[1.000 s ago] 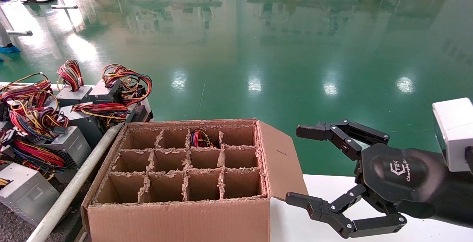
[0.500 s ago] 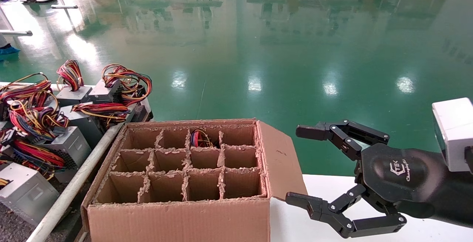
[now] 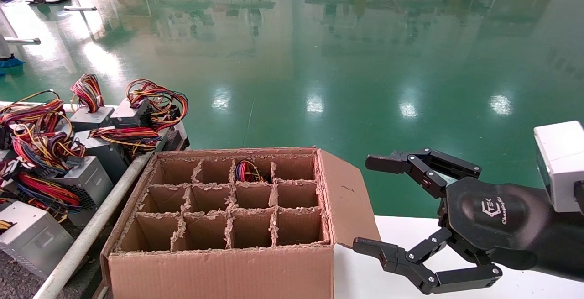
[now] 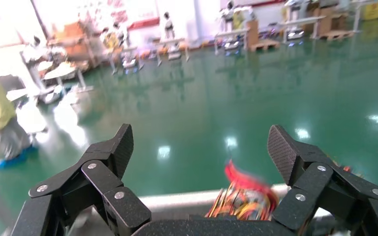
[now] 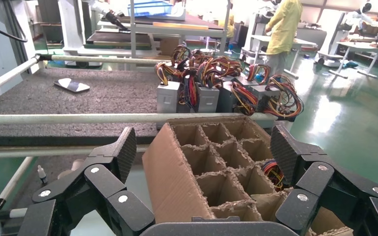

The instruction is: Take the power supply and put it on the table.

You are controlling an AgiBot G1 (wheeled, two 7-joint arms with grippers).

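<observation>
Carton [image 3: 219,271] with paper dividers [image 3: 230,198] — flap [image 3: 349,198] open, on white table [image 3: 365,276]. Green floor [image 3: 319,61] beyond; grey rail [image 3: 86,235] alongside.

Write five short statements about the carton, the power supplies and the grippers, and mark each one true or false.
1. The right gripper is open and holds nothing. True.
2. Every cell of the cardboard carton holds a power supply. False: only one cell in the far row shows a bundle of wires; the others look empty.
3. More power supplies sit on the surface to the carton's left. True.
4. The right gripper is down inside the carton. False: it hangs beside the carton's right flap, above the white table.
5. The left gripper is shut on a wire bundle. False: its fingers are spread wide apart.
</observation>
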